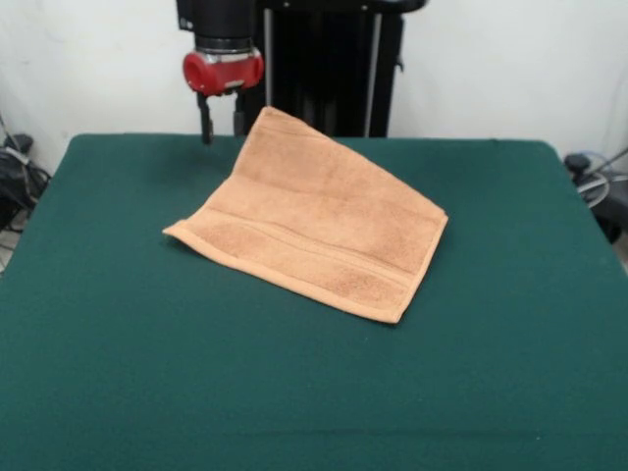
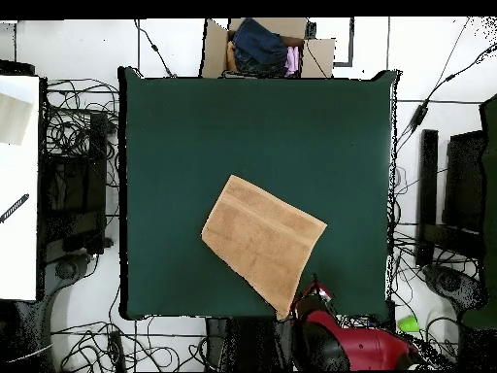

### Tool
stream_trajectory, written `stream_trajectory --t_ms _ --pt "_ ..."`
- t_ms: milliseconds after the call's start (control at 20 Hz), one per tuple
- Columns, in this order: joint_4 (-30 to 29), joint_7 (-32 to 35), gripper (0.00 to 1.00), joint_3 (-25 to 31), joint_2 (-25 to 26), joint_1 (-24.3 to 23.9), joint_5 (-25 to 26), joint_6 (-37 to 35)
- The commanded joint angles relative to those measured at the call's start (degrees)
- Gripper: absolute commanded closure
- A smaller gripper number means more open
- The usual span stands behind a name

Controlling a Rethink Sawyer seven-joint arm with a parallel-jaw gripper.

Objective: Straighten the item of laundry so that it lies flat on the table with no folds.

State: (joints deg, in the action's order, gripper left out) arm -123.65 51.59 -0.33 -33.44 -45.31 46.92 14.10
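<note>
The orange-tan towel (image 1: 314, 221) lies spread near the table's far side, with a band stripe along its near hem. Its far corner rises above the far edge of the green table (image 1: 314, 392), right next to my gripper (image 1: 223, 126). The gripper hangs under the red collar with its two fingers apart and nothing between them. I cannot tell if the right finger touches the corner. In the overhead view the towel (image 2: 262, 243) lies at an angle, one corner at the table's (image 2: 194, 136) bottom edge beside the gripper (image 2: 313, 291). No tag shows.
The robot's black pedestal (image 1: 329, 69) stands behind the table. A cardboard box with clothes (image 2: 262, 47) sits past the table's top edge in the overhead view. Cables and equipment (image 2: 78, 194) lie on the floor on both sides.
</note>
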Motion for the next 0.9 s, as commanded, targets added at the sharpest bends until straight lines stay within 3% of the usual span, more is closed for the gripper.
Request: stream_trajectory --t_ms 50,450,900 --pt "1.5 11.8 0.00 -3.3 5.0 0.1 1.2 8.4" --pt "2.1 10.9 0.00 -5.6 7.2 1.2 0.4 13.4" --pt "2.3 6.3 0.00 -12.1 9.8 6.4 -3.0 27.6"
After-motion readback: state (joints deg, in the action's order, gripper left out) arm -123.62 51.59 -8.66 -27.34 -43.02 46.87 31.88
